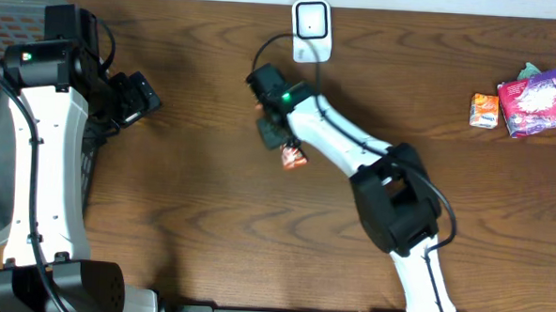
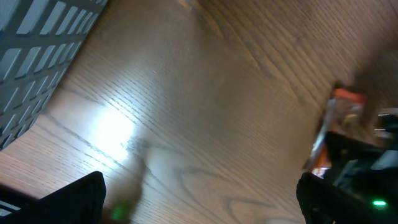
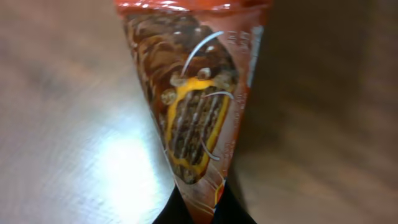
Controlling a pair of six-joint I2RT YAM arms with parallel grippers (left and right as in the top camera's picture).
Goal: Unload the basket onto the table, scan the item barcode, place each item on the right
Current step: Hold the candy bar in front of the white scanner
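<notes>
Overhead: fixed, looks straight down on table (image 1: 209, 228), far, wide field.
Left wrist: low, oblique across the table, mid-range, blurred; pack (image 2: 339, 118) and right arm (image 2: 354, 168) at 3 o'clock of frame.
Right wrist: very near; pack fills frame from 12 to 6 o'clock, table blurred behind.
Shared: pack shows in all three views; overhead covers the ground of both wrist views.

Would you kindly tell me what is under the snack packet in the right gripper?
Only bare wooden table shows beneath the snack packet, pinched in the shut right gripper. Its underside, and the spot it covers, are hidden.
</notes>
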